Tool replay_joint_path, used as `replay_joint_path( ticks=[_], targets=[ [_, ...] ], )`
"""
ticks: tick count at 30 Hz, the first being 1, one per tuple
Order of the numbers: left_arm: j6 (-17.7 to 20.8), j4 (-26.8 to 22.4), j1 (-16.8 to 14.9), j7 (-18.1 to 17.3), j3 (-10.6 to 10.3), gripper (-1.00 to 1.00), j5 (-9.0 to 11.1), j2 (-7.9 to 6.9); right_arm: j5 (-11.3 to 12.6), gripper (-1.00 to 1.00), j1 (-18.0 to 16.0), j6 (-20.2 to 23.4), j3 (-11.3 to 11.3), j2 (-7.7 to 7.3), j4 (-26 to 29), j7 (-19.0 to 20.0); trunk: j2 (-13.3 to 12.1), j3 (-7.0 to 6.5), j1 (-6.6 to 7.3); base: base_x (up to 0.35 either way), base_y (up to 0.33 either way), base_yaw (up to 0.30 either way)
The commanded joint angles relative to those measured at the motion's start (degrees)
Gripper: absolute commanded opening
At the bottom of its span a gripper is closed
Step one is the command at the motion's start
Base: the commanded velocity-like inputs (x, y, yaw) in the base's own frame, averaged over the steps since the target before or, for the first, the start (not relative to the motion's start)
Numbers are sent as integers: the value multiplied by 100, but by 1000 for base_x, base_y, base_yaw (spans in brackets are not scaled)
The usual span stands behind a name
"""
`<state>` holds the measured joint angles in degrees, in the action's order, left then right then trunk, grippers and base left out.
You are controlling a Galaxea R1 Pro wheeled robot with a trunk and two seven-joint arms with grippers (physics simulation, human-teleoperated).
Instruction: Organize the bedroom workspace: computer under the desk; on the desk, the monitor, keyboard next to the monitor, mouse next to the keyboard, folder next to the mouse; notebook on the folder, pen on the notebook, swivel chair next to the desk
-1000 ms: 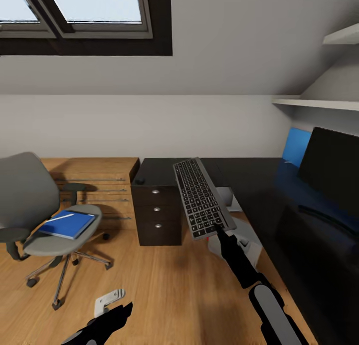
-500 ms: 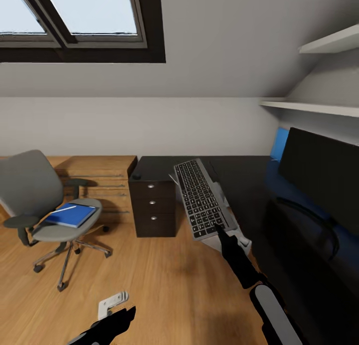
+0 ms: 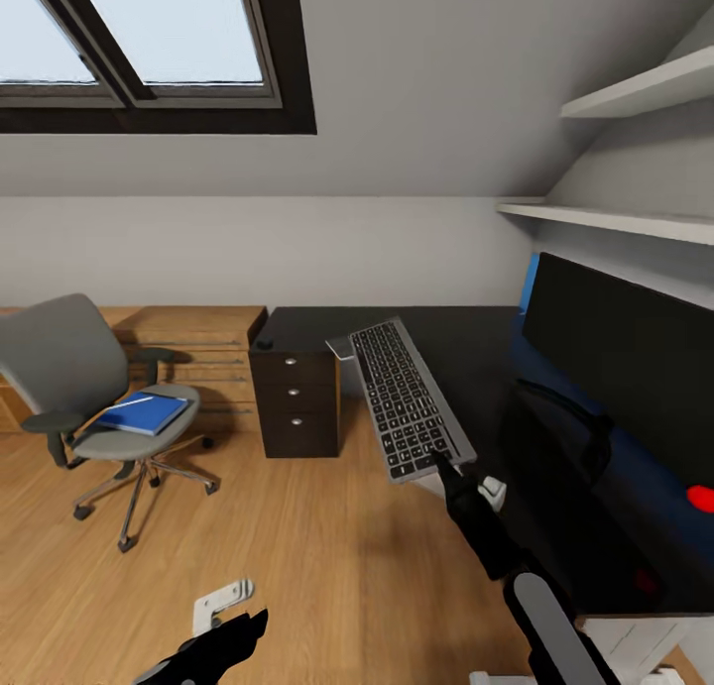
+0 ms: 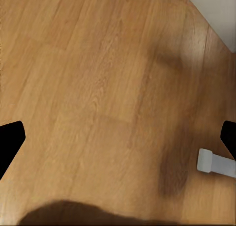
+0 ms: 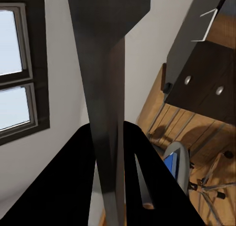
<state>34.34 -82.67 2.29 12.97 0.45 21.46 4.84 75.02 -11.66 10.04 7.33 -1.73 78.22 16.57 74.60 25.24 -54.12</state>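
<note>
Pinching the keyboard point(image 3: 408, 399) edge beside the desk point(image 3: 476, 343), right pincer point(image 3: 443, 461); left pincer point(image 4: 118, 137) spread.

The folder point(image 3: 142, 412) lies on the swivel chair point(image 3: 94, 398), left of the desk point(image 3: 476, 368); the monitor point(image 3: 620, 353) stands on the desk.

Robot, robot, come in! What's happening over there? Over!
Right gripper shut on keyboard, held over floor beside desk. Left gripper open, empty. Folder on swivel chair.
</note>
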Motion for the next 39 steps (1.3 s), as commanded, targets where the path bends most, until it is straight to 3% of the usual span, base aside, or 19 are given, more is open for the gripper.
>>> replay_joint_path(
  ticks=[1,6,13,25,39],
  targets=[
    [20,2,0,39,6,100,63,1,92,-100,-4,32,-4,-6,-9,2,4,5,1,-74,-43,0],
    [19,113,0,26,7,100,53,0,342,-100,-2,48,-342,-19,-70,-217,4,5,1,-21,-12,0],
    [10,135,0,22,8,100,51,0,585,-100,-2,51,-525,-29,-321,-254,4,5,1,-2,-35,0],
    [-188,146,0,26,6,100,50,0,615,-100,-3,59,-847,-30,-351,-290,4,5,1,0,-275,0],
    [-208,146,0,30,8,100,44,0,619,-100,-10,60,-876,-30,-489,-616,4,5,1,0,-245,0]
  ],
)
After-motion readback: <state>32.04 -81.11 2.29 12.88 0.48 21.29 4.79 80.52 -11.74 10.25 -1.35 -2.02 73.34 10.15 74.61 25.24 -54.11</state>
